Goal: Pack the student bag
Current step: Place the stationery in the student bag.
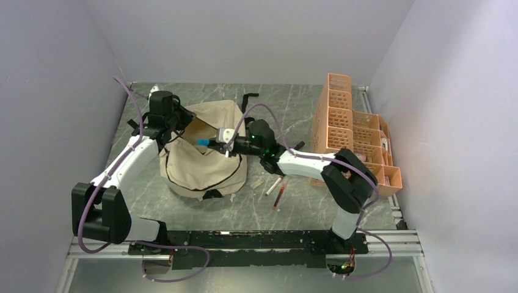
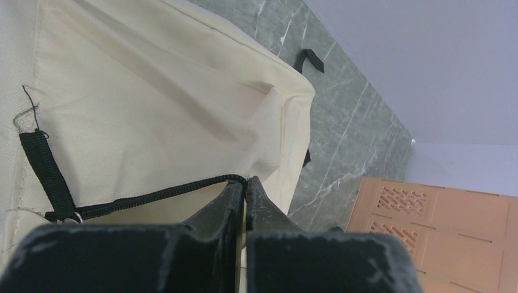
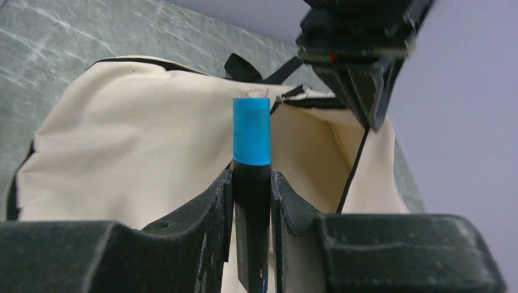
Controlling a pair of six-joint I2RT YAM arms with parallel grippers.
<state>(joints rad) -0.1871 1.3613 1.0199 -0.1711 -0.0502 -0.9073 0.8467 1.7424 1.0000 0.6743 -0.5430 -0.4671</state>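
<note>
Beige fabric forms the bag (image 1: 204,168), which lies on the grey marbled counter (image 1: 293,107) left of centre, with a black strap showing at its far edge. The left hand (image 2: 246,185) is at the far left side of the bag. Its fingers are pressed together, pinching the edge of the bag's opening at the black zipper line and holding that edge lifted off the counter. The right hand (image 3: 251,183) reaches in from the right, its fingers clamped on a marker (image 3: 251,131) with a black barrel and a blue cap. The cap projects past the fingertips and points toward the lifted opening. In the top view the cap lies over the bag, near the left hand; whether it has entered the opening cannot be told. An orange perforated organizer (image 1: 351,131) stands along the right side of the counter, well apart from the bag. Loose pens (image 1: 275,188) lie on the counter between the bag and the organizer, just beside the right forearm.
</note>
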